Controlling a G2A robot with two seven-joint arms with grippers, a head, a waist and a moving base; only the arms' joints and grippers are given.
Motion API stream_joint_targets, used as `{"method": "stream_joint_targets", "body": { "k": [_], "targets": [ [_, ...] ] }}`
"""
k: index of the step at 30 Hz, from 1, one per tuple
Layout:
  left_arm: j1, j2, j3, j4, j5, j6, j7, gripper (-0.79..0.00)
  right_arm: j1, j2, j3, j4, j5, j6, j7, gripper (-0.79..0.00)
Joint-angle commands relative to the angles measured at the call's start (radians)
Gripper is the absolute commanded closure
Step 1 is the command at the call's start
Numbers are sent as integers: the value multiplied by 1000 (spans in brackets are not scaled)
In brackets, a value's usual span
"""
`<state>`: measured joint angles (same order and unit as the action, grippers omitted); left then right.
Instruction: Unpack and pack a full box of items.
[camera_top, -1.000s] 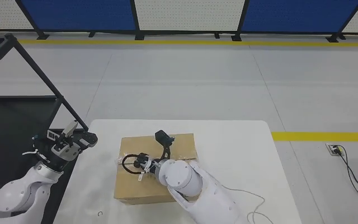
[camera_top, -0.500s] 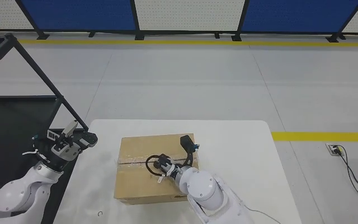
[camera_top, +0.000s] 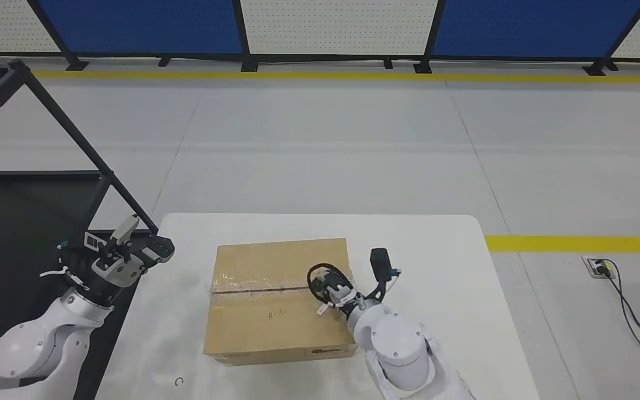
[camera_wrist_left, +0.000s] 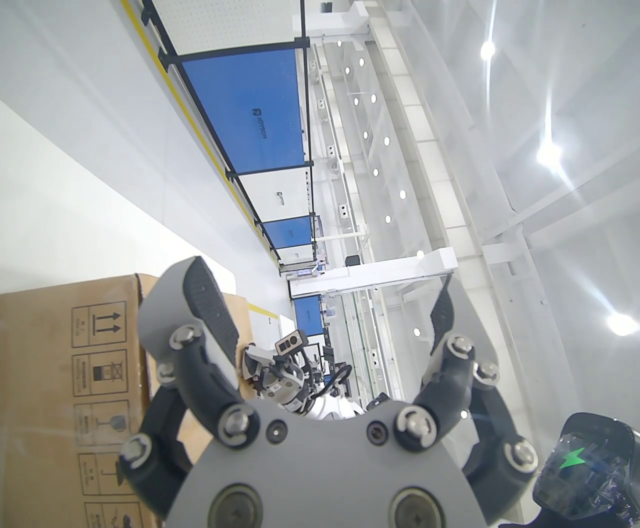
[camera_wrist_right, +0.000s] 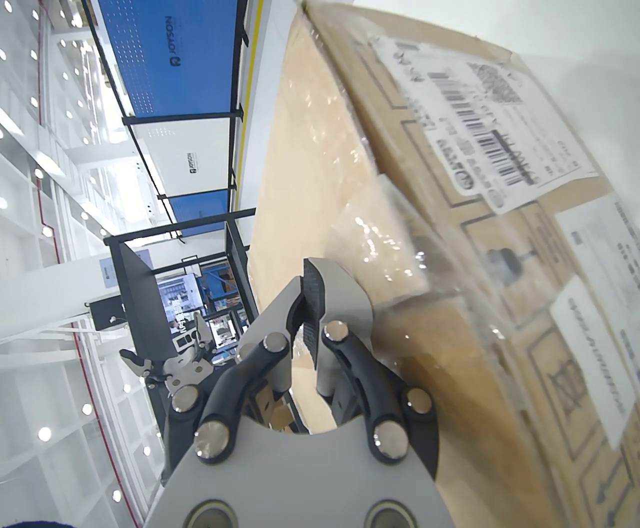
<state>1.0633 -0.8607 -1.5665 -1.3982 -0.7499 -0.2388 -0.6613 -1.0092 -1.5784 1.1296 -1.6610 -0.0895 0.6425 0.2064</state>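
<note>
1. While the left arm has stayed parked, the right gripper (camera_top: 322, 280) has run along the top seam (camera_top: 260, 289) of the box (camera_top: 275, 325). It started near the end facing the left arm, crossed the middle, and now sits at the box's edge on its own side
2. Behind it the seam reads as a bare dark line where it looked glossy a second ago. From that I judge the clear tape (camera_wrist_right: 380, 235) is coming off. The job is still at the unsealing step, with the flaps shut and nothing lifted out
3. On the right tool the fingers (camera_wrist_right: 320, 280) are pressed together. In its wrist view, crinkled clear tape runs from the box's end face towards them, so I take it they are pinching the strip, though the film blurs just at the pads
4. I see the left gripper (camera_wrist_left: 322, 290) spread wide, holding nothing and touching nothing. It hangs just off the table (camera_top: 440, 260) at the far left corner, well apart from the box
5. I see the box lying flat on the white table, a little left of its middle, closed
</note>
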Motion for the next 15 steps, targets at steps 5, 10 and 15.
{"method": "stream_joint_targets", "body": {
  "k": [5, 10, 15],
  "targets": [
    [0, 0, 0, 0, 0, 0, 0, -785, -79, 5, 57, -67, 24, -27, -67, 0],
    [0, 0, 0, 0, 0, 0, 0, -785, -138, 3, 97, -110, 63, -52, -168, 0],
    [0, 0, 0, 0, 0, 0, 0, -785, -184, -2, 119, -149, 113, -125, -235, 0]
  ]
}}
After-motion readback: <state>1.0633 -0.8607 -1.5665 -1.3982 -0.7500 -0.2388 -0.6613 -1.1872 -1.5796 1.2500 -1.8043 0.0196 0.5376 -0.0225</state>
